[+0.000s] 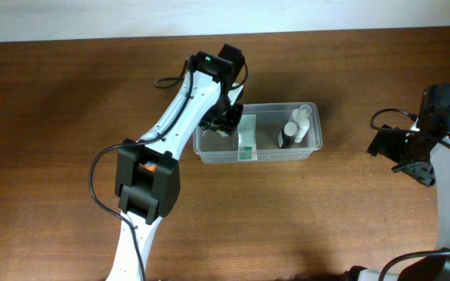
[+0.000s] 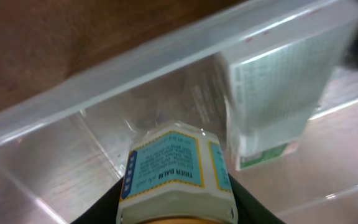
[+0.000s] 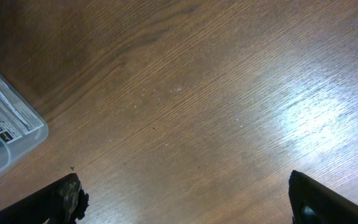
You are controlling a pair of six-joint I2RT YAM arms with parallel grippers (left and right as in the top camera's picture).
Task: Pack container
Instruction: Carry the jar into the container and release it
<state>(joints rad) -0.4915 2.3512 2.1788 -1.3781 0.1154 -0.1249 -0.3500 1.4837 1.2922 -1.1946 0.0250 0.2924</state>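
The left claw is clenched on a small labelled jar, held low over the left end of the container, probably so the jar can go into the free space beside the white box. The container sits mid-table, directly under that claw, with bottles at its right end. The right claw hangs released over the table, well apart to the right.

The overhead view looked straight down on the whole bench; the left wrist view sat close inside the container, facing its wall; the right wrist view faced the bench from low, catching one container corner; all three shared the container.
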